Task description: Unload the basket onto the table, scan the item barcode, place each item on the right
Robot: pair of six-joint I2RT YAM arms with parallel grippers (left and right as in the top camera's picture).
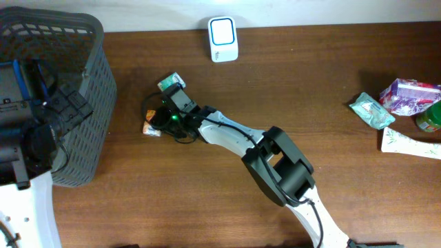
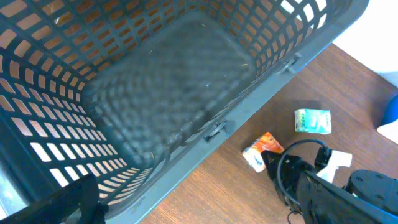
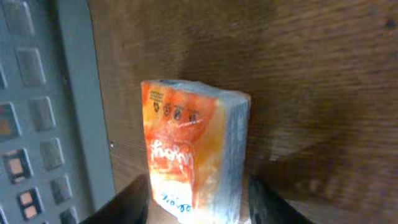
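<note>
One packet [image 3: 186, 143] is straddled low by the right gripper [image 3: 199, 200], clamped or not can't be told, so it could be tipped out.

The right arm [image 1: 231, 136] is made of white links joined by bulky black housings, the largest a boxy elbow [image 1: 281, 167]. A thin black cable [image 1: 180, 136] loops beside a small green light [image 1: 176, 117] at its wrist. The right gripper [image 3: 199, 190] has dark, smooth fingers [image 3: 127, 202], while the left arm [image 1: 31, 207] shows a white link, black housings and what seem to be blue cables [image 1: 21, 77].
</note>
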